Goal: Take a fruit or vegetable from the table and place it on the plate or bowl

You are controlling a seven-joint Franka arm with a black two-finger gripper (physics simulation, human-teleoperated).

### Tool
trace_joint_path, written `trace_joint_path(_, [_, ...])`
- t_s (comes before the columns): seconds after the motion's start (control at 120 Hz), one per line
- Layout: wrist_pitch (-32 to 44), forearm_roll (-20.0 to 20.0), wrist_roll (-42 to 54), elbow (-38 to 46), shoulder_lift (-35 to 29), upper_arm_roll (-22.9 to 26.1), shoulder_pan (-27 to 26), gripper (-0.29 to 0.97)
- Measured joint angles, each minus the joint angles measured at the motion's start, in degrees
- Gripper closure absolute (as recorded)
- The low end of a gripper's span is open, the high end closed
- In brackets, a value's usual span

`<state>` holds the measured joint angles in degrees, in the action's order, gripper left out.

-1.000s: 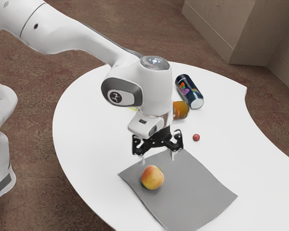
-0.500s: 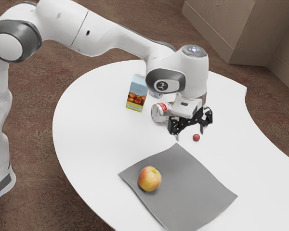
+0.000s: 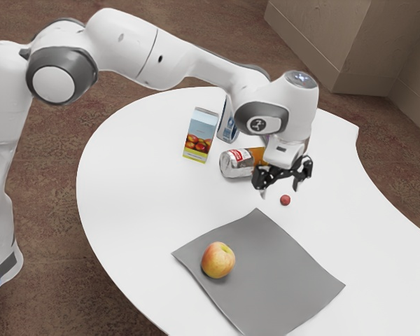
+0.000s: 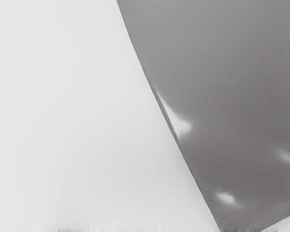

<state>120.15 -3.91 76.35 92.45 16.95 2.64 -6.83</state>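
my arm looks like glossy white plastic, my gripper matt black. the desk is smooth matt white, the grey sheet dull with faint shiny patches. the cans look metal, the floor rough carpet.

apple 1 | small red fruit 1 | grey mat 1 | juice carton 1 | can 2

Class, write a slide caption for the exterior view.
Open black two-finger hand near a small red round fruit; a yellow-red apple lies on a flat grey mat.
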Motion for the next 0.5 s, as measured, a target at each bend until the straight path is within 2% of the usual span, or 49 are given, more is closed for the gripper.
trace_joint_path(0.5, [-0.55,0.11,2.35,-4.47,3.92,0.74,0.26,0.00])
